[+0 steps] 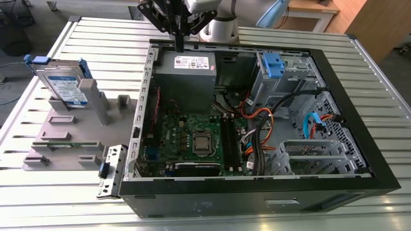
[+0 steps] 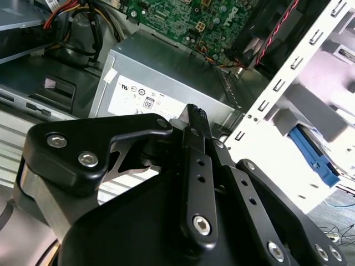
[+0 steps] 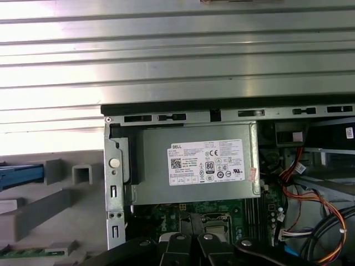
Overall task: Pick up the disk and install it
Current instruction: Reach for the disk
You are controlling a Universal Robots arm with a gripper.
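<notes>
- Black hand (image 1: 180, 47) hangs at the upper middle of the exterior view, its fingers pressed together with nothing between them and the tips pointing down.
- Its tips sit over the far wall of the open case (image 1: 359, 125), just above the grey power supply (image 1: 186, 72). The white sticker (image 3: 206, 162) on that box is plain in both wrist views.
- Below the power supply in the exterior view lies the green motherboard (image 1: 192, 137), with orange and black cables (image 1: 258, 118) to its right.
- The disk (image 1: 63, 89) stands upright at the left of the exterior view, outside the case and well apart from the hand, with a blue carrier (image 1: 38, 60) around its silver body.
- It sits in a slot of a grey fixture (image 1: 70, 139).
- Fixture and case both rest on the slatted metal surface (image 1: 96, 33).
</notes>
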